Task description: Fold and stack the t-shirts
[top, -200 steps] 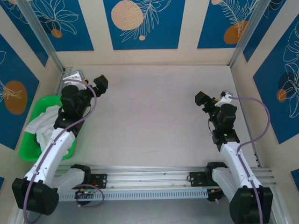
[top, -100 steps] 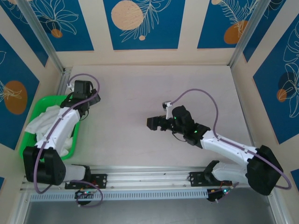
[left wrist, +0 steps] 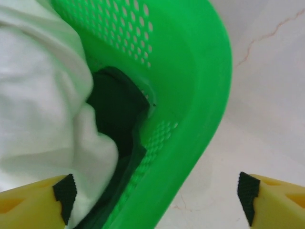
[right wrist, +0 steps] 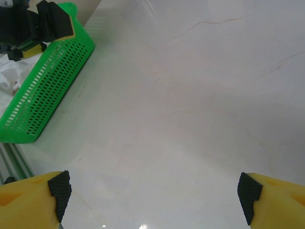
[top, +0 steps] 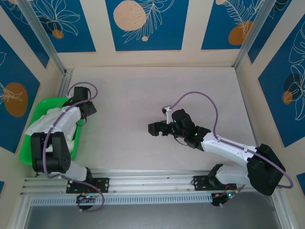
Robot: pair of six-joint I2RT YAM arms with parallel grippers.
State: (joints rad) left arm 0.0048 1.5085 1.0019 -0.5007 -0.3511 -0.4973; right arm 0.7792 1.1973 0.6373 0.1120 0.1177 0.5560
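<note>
Left gripper (top: 87, 109) hangs at the 3 o'clock rim of the bright green tray (top: 27, 153), which sits at 9 o'clock on the table (top: 143, 86) in the overhead view. In the left wrist view this gripper (left wrist: 156, 196) has its jaws spread wide and holds nothing. One yellow finger is above the cloth at 7 o'clock and the other is above the bare table (left wrist: 267, 95) at 5 o'clock, so the jaws straddle the tray's perforated wall (left wrist: 190, 71).

Inside the tray lies the white t-shirt (top: 44, 125), crumpled and spilling toward the 9 o'clock rim. Seen close, the white t-shirt (left wrist: 38, 95) is bunched on top of the dark green t-shirt (left wrist: 114, 107), which shows as a dark patch pressed against the inner wall of the tray. Neither shirt is folded.

Right gripper (top: 153, 128) is near the middle of the table, its arm reaching in from 4 o'clock and its fingers pointing toward 9 o'clock. From its own wrist camera the right gripper (right wrist: 155, 191) is wide open and empty over the pale, bare table (right wrist: 190, 95). The tray (right wrist: 47, 86) lies well apart from it at 10 o'clock.
</note>
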